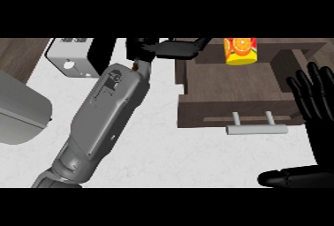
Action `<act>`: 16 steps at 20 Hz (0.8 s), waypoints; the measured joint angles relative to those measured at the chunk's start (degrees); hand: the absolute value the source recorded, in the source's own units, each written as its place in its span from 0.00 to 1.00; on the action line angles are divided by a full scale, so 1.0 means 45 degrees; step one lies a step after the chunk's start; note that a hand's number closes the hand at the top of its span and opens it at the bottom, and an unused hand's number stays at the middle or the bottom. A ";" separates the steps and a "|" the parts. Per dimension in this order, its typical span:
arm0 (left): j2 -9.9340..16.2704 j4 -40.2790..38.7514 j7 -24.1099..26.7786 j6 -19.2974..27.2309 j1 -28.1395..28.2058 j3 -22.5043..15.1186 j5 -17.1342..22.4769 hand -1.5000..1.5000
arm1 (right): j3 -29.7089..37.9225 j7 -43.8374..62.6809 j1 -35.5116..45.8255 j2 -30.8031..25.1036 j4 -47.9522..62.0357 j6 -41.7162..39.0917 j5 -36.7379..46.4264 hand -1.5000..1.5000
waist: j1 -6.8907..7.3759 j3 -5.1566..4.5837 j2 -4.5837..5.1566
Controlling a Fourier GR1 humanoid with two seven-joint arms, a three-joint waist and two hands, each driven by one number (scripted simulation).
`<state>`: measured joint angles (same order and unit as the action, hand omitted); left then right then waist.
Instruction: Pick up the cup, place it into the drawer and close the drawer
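Resting near the bottom right, the right hand point(317, 103) is open, fingers up. On the white worktop point(169, 150), the brown wooden drawer point(235, 84) with its straight metal handle point(256, 129) is open. The shiny orange-print cup point(240, 50) stands inside. Closing is left. The left hand point(163, 47) reaches far, fingers curled, holding nothing I can see.

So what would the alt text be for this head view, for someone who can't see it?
The left robot hand reaches over the back left corner of an open dark wooden drawer, where an orange-printed cup stands at the back. The right robot hand rests open, fingers up, at the right edge by the drawer's handle.
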<state>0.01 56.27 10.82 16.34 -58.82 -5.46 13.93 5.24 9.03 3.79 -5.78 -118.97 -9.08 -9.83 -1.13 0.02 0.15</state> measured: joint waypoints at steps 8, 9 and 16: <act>-0.0002 -0.3221 0.1088 0.0879 -0.1820 -0.0877 0.1378 1.00 | -0.0003 -0.0686 -0.0318 0.0061 0.0315 -0.0325 0.0022 0.00 | -0.0201 0.0002 0.0053; -0.0003 -0.3557 0.1283 0.0862 -0.1899 -0.0977 0.1553 1.00 | 0.0141 -0.0746 -0.0277 -0.0017 0.0435 -0.0383 -0.0060 0.00 | -0.0206 0.0004 0.0057; -0.0002 -0.5660 0.1815 0.1315 -0.2869 -0.2408 0.2900 1.00 | 0.0156 -0.0605 0.0256 -0.0064 0.0558 -0.0343 -0.0155 0.00 | -0.0463 0.0006 0.0111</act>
<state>0.00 30.80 18.99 22.25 -71.73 -16.30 26.98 5.94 6.30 4.94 -6.06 -116.46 -10.63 -10.53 -3.21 0.05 0.65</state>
